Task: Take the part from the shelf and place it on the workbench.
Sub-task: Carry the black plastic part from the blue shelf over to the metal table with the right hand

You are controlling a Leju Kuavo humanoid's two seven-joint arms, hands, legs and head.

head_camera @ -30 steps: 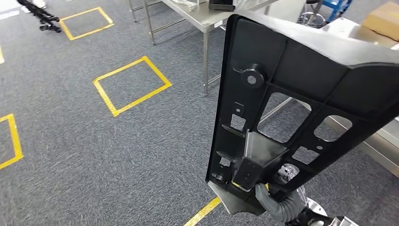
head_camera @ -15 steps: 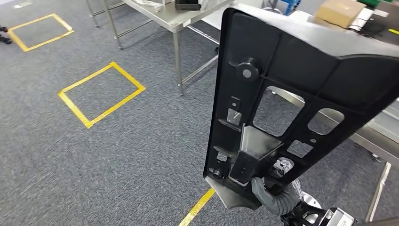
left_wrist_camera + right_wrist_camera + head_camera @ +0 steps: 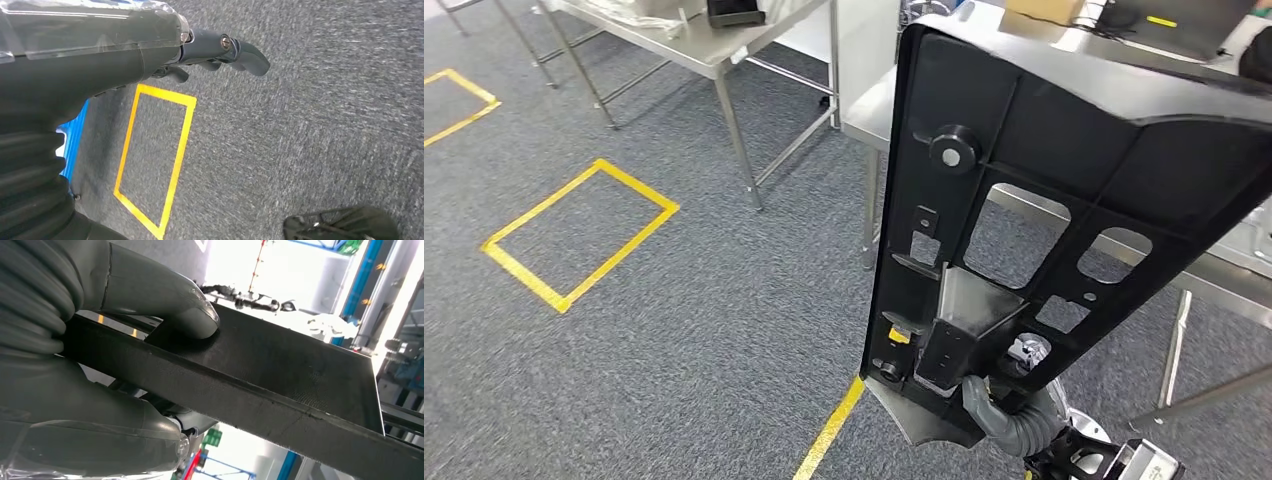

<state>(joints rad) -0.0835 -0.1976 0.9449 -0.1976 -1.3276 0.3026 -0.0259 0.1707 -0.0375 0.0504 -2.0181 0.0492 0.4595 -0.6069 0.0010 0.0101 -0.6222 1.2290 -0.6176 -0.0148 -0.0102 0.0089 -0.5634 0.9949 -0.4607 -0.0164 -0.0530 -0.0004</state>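
My right hand (image 3: 1009, 420) grips the big black part (image 3: 1044, 210) at its lower end, thumb (image 3: 165, 300) pressed on one face and fingers under the other, holding it upright in front of me above the grey carpet (image 3: 674, 330). Steel counter (image 3: 869, 105) sits just behind it. My left hand (image 3: 220, 50) hangs empty, fingers loosely curled over the floor's yellow tape square (image 3: 155, 160).

Black ribbed part (image 3: 1044, 200) held upright, seemingly above floor.
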